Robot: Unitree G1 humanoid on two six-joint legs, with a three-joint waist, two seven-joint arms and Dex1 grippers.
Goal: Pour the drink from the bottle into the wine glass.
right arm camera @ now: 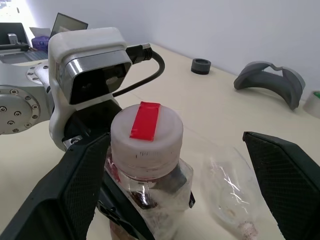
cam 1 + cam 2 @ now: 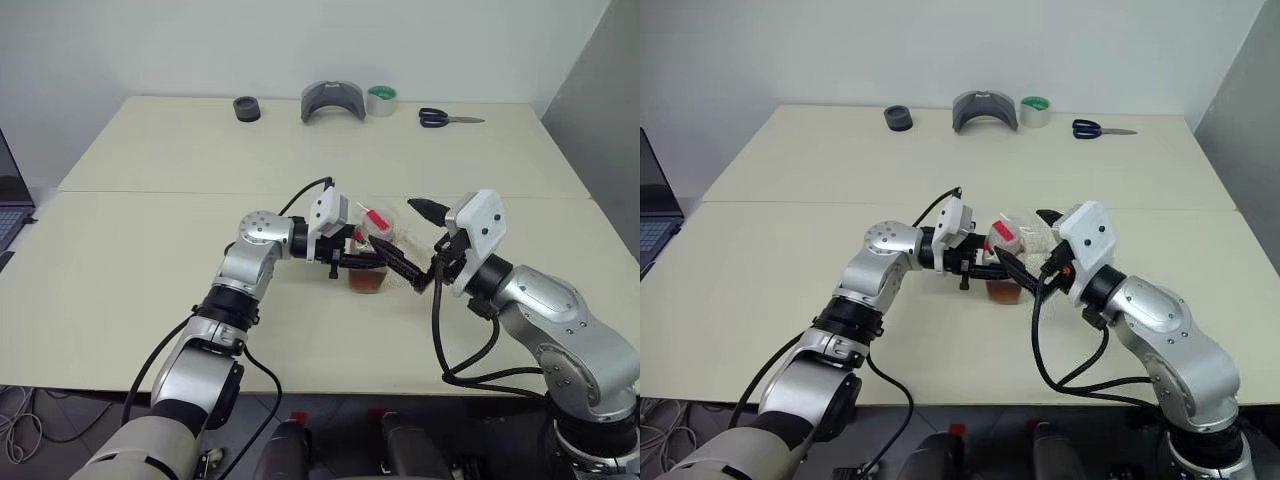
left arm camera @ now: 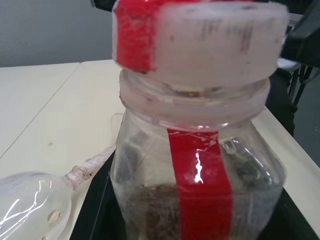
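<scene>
On the cream table, the left gripper is clamped around the bottle, upright at mid-table with reddish-brown drink low inside. The wine glass lies on its side just beside the bottle. The right gripper stands spread wide, holding nothing.

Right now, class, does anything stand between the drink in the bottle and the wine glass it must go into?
Yes. The white cap sits on the bottle, closing the drink in. The wine glass lies on its side on the table beside the bottle, so it could not take the pour as it lies.
</scene>
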